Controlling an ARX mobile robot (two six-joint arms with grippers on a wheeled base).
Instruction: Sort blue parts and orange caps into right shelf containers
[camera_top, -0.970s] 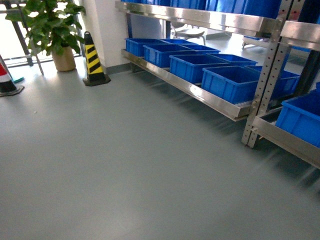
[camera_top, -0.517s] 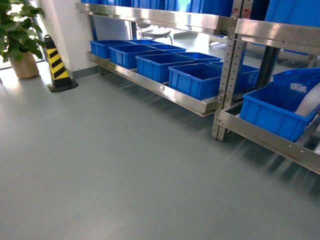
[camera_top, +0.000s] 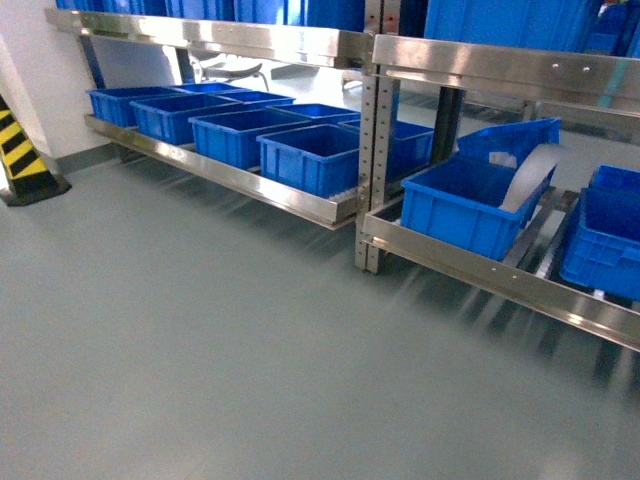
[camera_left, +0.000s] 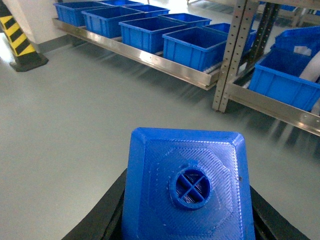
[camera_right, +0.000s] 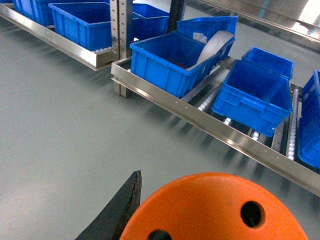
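While the left gripper clamps a blue part between its dark fingers, the crates sit well ahead on the shelf. Likewise, the right gripper grasps an orange cap, crates beyond it.

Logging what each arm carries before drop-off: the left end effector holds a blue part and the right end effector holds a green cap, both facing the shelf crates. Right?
Nearly. The cap is orange, not green: the right wrist view shows an orange cap in the right end effector. The left end effector does hold a blue part, and blue crates lie ahead.
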